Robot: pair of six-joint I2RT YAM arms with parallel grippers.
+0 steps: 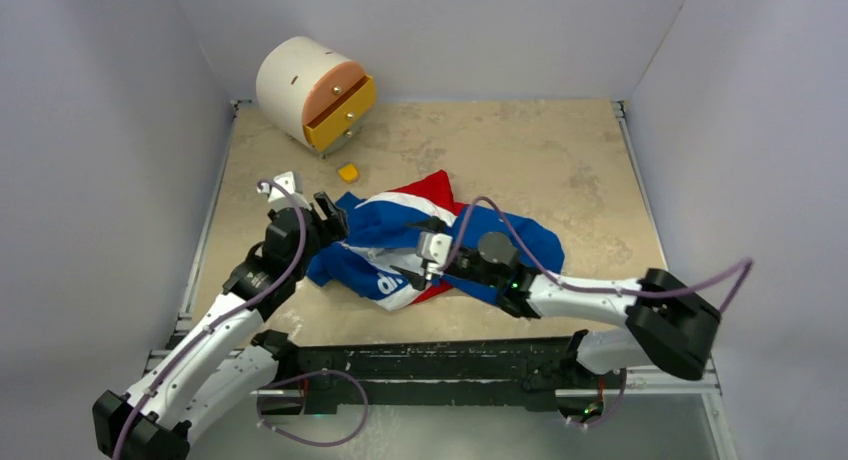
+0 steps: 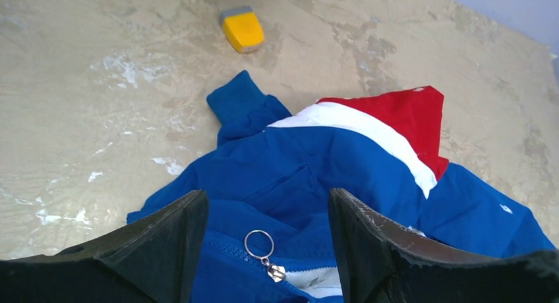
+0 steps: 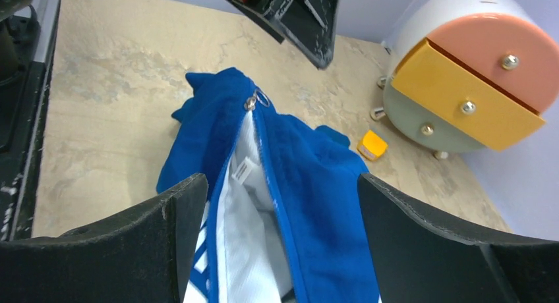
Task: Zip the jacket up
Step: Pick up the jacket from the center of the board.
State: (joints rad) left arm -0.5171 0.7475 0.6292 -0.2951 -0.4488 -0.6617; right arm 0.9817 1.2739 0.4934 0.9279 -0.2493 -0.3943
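surface: beige mottled table (image 1: 560, 160), pale walls round it, black rail along the near edge.
jacket: one jacket (image 1: 500, 230), blue with white and red panels, crumpled mid-table between your two grippers.
left gripper: left gripper (image 2: 267, 250) has jaws spread, nothing gripped; the zipper pull (image 2: 264, 247), ring and slider, lies between the two fingers, on the blue fabric just under them.
right gripper: right gripper (image 3: 273, 250) has jaws wide apart, holding nothing; blue edge and white lining of the jacket run up between the fingers, and the pull sits well beyond the tips.
zip: from the right wrist the teeth look parted below the slider, white lining showing through; how much is closed, cannot tell.
step: you look to be between grips, both jaws free over the jacket, so zipping reads as not finished.
next move: likely close your left jaws on the ring or slider and pin the hem with the right, so the fabric stays taut while you pull along the teeth.
risk: loose fabric may bunch and jam the slider.
count: one jacket, one zipper pull, two grippers, one yellow block (image 1: 348, 171), one round drawer unit (image 1: 315, 92) with three knobs seen.
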